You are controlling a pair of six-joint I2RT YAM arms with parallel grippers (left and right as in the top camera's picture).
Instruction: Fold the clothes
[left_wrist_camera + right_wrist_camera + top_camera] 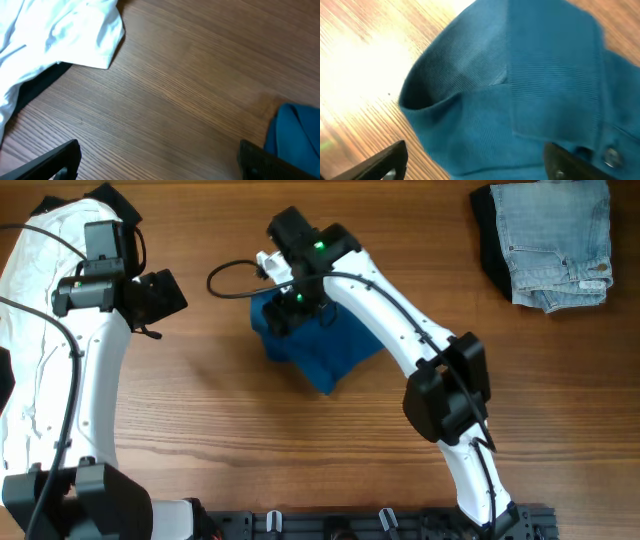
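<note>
Right end effector (475, 157) — jaws spread, gripping nothing — hangs over the bunched blue shirt (520, 85); left end effector (157, 157) likewise released.

Your wooden table (200, 400): a bunched blue shirt (335, 358) lies mid-table. A white garment (30, 310) is heaped at the left edge. Pale jeans (555, 240) sit folded at the far right corner, seemingly atop a dark cloth (492, 250).

1. The left arm (85, 370) runs up the table's left side, with its wrist turned toward the centre.
2. The left gripper (160, 295) points mostly down, jaws spread wide.
3. The right arm (400, 330) reaches diagonally up-left from the near edge.
4. The right gripper (285, 310) points down, its fingers (380, 162) wide apart.
</note>
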